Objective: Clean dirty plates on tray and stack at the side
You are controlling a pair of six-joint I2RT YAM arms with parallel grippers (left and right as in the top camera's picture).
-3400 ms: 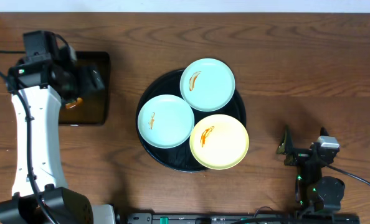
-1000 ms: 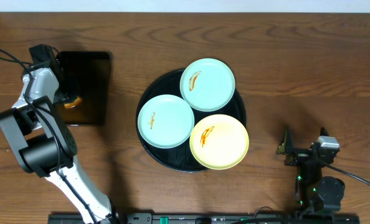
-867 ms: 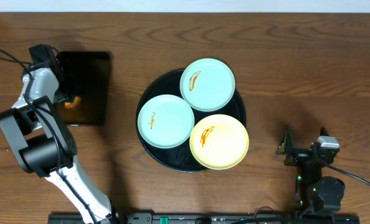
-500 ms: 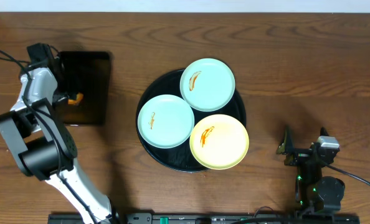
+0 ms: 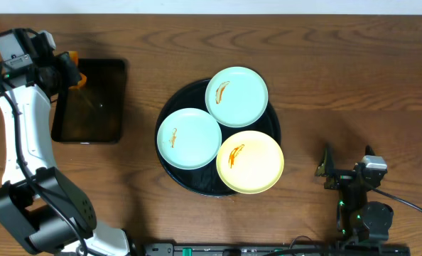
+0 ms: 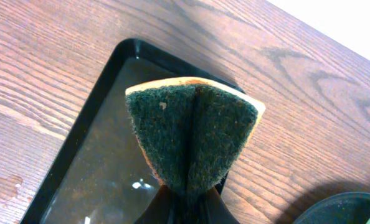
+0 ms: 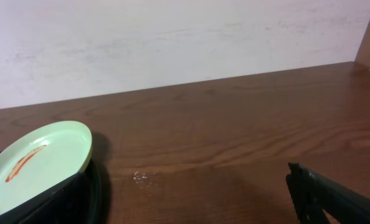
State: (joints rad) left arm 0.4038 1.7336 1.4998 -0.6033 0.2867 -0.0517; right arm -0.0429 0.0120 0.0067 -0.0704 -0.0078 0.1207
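1. Overhead view: the round black tray [image 5: 170,168] sits at the centre of the wooden tabletop [image 5: 353,78] and carries all three plates.
2. The upper mint plate [image 5: 236,96] overhangs the tray's upper right rim. The left mint plate [image 5: 189,138] lies on its left side, and the yellow plate [image 5: 250,161] overhangs the lower right rim. Each plate bears an orange sauce smear.
3. In the upper left of the frame the left tool [image 5: 65,69] holds an orange sponge [image 5: 74,59] above the top left corner of the rectangular black tray [image 5: 90,107], which is well apart from the round one.
4. Left wrist view: the left tool [image 6: 185,202] is pinched on the sponge [image 6: 191,134], which is folded in two with its dark green scouring face outward and an orange edge along the top. Below it the rectangular black tray [image 6: 79,168] shows a wet sheen.
5. The right tool [image 5: 326,169] rests in the lower right of the overhead frame, well apart from the plates. It is spread wide.
6. Right wrist view: the upper mint plate [image 7: 35,163] is tilted on the round black tray's rim [image 7: 88,193] at lower left.
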